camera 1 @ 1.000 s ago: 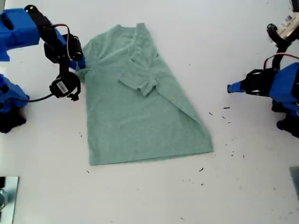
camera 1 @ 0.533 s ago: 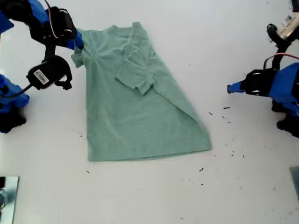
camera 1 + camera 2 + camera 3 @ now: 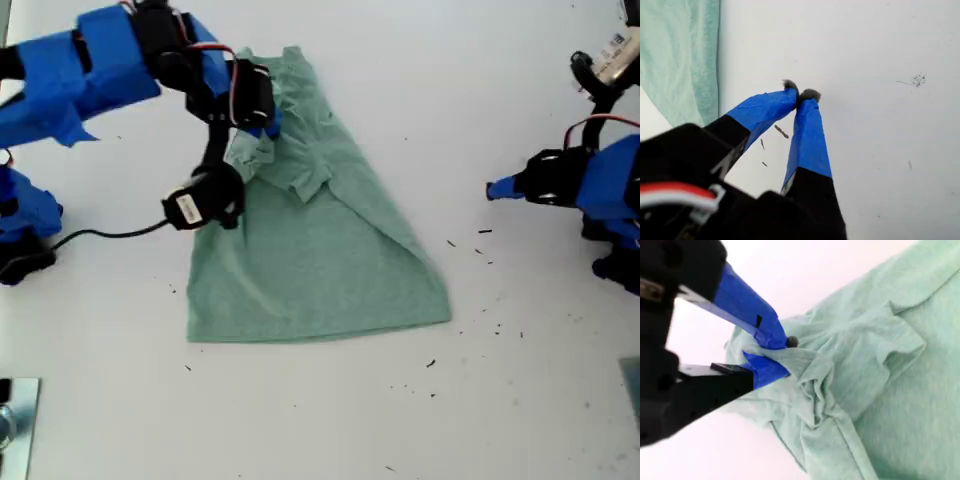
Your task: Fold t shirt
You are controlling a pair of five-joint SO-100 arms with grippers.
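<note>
The pale green t shirt (image 3: pixel 330 260) lies flat on the white table, with one sleeve folded onto its chest. My second gripper (image 3: pixel 268 128) hangs over the shirt's upper part, reaching in from the exterior view's left. It is shut on a bunched fold of the sleeve (image 3: pixel 805 365), which it holds lifted; its tips (image 3: pixel 780 357) pinch the cloth. My first gripper (image 3: pixel 492 190) rests low at the exterior view's right, apart from the shirt. It is shut with nothing between its tips (image 3: pixel 801 95), and the shirt's edge (image 3: pixel 680 55) lies off to one side.
Small dark specks (image 3: pixel 485 240) dot the table between the shirt and my first arm. A black cable (image 3: pixel 110 235) trails from my second arm. A metal object (image 3: pixel 12 420) sits at the exterior view's lower left corner.
My second gripper has lifted the sleeve at the shirt's left edge in the exterior view and carried it rightward over the shirt's body. My first arm has stayed still.
</note>
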